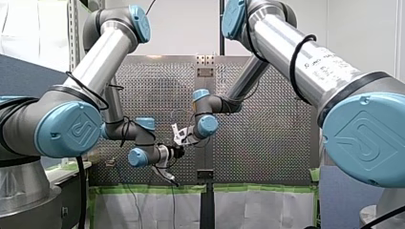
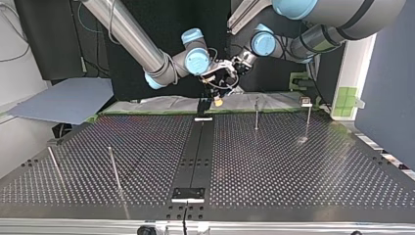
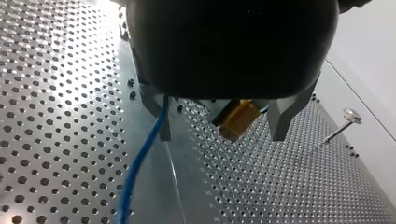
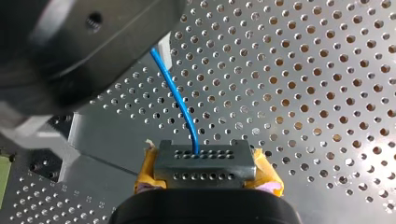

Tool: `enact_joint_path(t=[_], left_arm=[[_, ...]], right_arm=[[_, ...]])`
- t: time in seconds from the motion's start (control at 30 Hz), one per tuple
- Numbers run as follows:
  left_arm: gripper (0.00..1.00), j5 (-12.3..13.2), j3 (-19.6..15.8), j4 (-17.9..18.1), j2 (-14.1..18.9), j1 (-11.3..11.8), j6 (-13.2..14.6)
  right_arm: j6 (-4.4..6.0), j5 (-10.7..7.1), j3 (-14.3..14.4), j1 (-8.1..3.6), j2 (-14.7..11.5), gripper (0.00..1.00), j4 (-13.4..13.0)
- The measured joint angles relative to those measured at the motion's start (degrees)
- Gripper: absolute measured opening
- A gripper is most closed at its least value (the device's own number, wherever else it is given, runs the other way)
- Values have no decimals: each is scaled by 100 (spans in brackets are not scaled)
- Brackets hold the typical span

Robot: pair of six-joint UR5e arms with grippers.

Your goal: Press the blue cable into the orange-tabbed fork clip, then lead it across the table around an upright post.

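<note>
In the right wrist view my right gripper [image 4: 203,161], with yellow-taped pads, is shut on the thin blue cable [image 4: 180,100]. From there the cable rises toward the black body of my left gripper. The left wrist view shows my left gripper [image 3: 222,135] open, its metal fingers [image 3: 282,122] wide apart. The yellow pads of the right gripper [image 3: 238,119] stand between them, and the blue cable [image 3: 135,172] runs past one finger down along the table. In the top view both grippers meet above the table's far edge, right gripper [image 2: 216,97] below left gripper [image 2: 230,73]. I cannot make out the orange-tabbed clip.
Thin upright posts [image 2: 256,115] [image 2: 308,120] stand at the top view's far right, and two more posts [image 2: 113,166] lean at its near left. A black rail [image 2: 198,147] runs down the middle of the perforated table [image 2: 293,166]. A grey sheet [image 2: 63,100] lies beyond the far-left corner.
</note>
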Motion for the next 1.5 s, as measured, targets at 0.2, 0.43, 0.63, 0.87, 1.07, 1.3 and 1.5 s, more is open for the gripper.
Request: enact_joint_path(t=[0.2,0.43,0.63,0.87,1.07,1.3,1.5], left_arm=[[100,-77,5,64,-3,35,24],[77,-168,3,129,-6,50,288],[50,-224,4,180,-8,31,587],[0,-297,3,182,-8,13,771],[0,-334,1,177,-8,10,784],[0,-522,2,149,-2,67,920],[0,-801,3,-83,-2,308,1198]], right_arm=[[0,-3,-3,3,-10,0,4],[0,-3,-3,17,-27,0,19],[0,-11,2,21,-59,0,42],[0,-27,27,22,-108,0,52],[3,-29,52,22,-120,0,53],[8,-39,73,25,-105,0,50],[12,-48,45,21,27,0,40]])
